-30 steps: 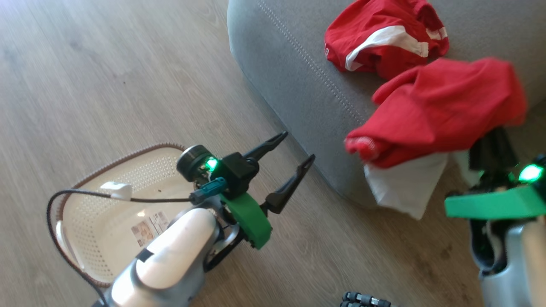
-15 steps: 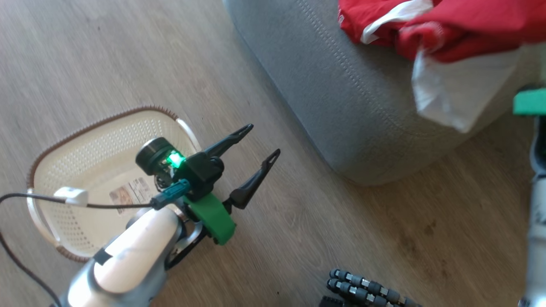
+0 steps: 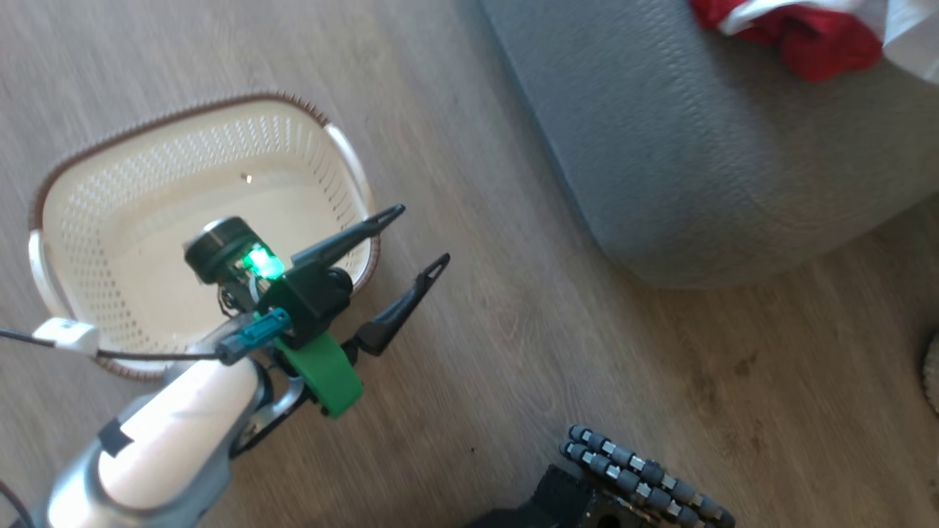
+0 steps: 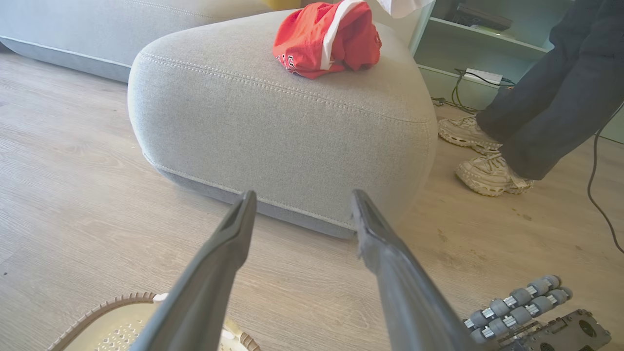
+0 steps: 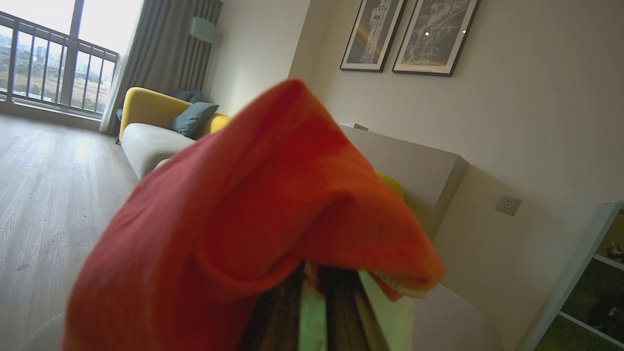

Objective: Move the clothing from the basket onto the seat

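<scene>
The cream basket (image 3: 147, 191) stands on the floor at the left, and the part of its inside that shows holds no fabric. My left gripper (image 3: 422, 235) hovers open over its right rim, pointing at the grey seat (image 3: 697, 169). A red garment with a white band (image 4: 326, 41) lies on top of the seat (image 4: 273, 131); it also reaches into the head view's top edge (image 3: 807, 37). My right gripper (image 5: 319, 297) is shut on red clothing (image 5: 243, 219) that drapes over its fingers. A white piece (image 3: 910, 29) hangs beside the seat's top.
A person's dark trouser legs and pale shoes (image 4: 487, 170) stand right of the seat, near a shelf and cables. The robot's roller wheels (image 3: 638, 477) are on the wood floor below the seat. A yellow sofa (image 5: 156, 126) lies farther off.
The head view has swung, shifting basket and seat in it. The held red and white clothing has gone from the seat's front edge to above its top. My left gripper stays open.
</scene>
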You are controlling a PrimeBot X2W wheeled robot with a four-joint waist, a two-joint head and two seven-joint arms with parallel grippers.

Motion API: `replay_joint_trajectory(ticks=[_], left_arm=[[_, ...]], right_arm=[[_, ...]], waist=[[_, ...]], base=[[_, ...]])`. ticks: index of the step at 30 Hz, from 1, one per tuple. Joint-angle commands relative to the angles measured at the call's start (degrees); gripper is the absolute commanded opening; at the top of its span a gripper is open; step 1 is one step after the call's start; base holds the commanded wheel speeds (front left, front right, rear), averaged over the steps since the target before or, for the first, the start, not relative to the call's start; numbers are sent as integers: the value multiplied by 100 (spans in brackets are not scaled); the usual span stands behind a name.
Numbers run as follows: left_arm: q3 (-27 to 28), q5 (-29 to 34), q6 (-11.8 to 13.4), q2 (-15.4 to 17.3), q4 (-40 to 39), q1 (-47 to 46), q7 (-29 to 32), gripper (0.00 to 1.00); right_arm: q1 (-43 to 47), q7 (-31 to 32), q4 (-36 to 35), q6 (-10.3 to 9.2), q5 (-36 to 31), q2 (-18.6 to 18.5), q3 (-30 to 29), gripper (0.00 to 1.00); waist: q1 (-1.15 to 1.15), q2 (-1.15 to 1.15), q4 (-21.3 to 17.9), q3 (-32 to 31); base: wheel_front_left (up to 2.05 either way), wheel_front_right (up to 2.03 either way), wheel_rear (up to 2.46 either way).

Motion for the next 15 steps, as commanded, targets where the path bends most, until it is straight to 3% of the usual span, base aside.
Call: replay_joint_trajectory(ticks=[1, 8, 15], left_arm=[[165, -10, -9, 145, -231, -183, 15, 100], [83, -17, -9, 529, -501, -313, 33, 100], [90, -49, -8, 707, -584, -344, -68, 100]], right_arm=[[-180, 45, -169, -2, -64, -187, -27, 0], [-832, 508, -231, -2, -490, -86, -1130, 0], [-940, 1000, -587, -2, -1029, 211, -2199, 0]], waist=[[-1, 0, 202, 258], [-1, 0, 607, 815], [-1, 0, 963, 1206]], base=[[0, 0, 0], [0, 0, 0], [0, 0, 0]])
